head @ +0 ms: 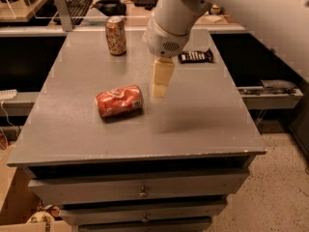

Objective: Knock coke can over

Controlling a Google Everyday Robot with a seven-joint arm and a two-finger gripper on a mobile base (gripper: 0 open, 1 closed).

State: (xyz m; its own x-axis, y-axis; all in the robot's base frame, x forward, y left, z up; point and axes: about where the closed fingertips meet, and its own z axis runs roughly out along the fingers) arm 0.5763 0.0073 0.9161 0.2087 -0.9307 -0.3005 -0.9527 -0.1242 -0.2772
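The coke can, red-orange with white markings and a dented body, lies on its side on the grey table top, left of centre. My gripper hangs from the white arm above the table, just right of the can and apart from it. It holds nothing.
A mottled brown-and-tan can stands upright at the back left of the table. A dark flat packet lies at the back right. Behind the table is a desk with a keyboard. Drawers are below the table's front edge.
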